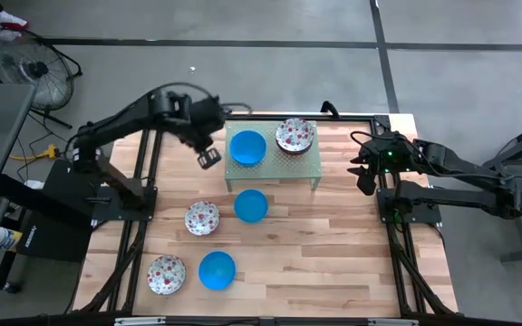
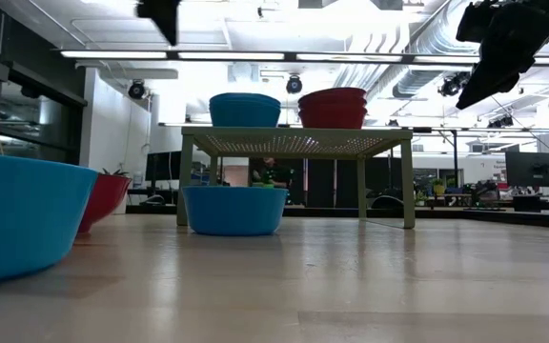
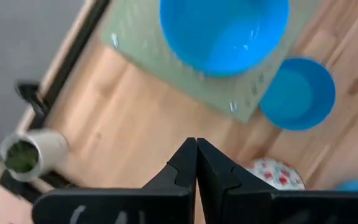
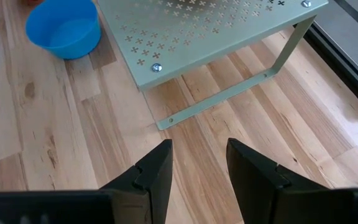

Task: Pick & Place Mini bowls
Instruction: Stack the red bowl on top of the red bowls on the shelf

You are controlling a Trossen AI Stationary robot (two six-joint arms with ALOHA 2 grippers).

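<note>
A blue mini bowl (image 1: 248, 148) and a stack of floral mini bowls (image 1: 295, 136) stand on a small green perforated shelf (image 1: 273, 167). On the wood in front of it rest a blue bowl (image 1: 251, 206), a floral bowl (image 1: 202, 217), another floral bowl (image 1: 166, 274) and another blue bowl (image 1: 217, 270). My left gripper (image 1: 208, 158) hangs in the air just left of the shelf, shut (image 3: 196, 157) and holding nothing. My right gripper (image 1: 366, 177) hovers to the right of the shelf, open (image 4: 197, 163) and holding nothing.
A small white pot with a green plant (image 3: 30, 152) stands at the table's far left edge. Black frame rails run along the table's left (image 1: 139, 208) and right (image 1: 397, 226) sides. Bare wood lies between the shelf and the right rail (image 1: 352, 235).
</note>
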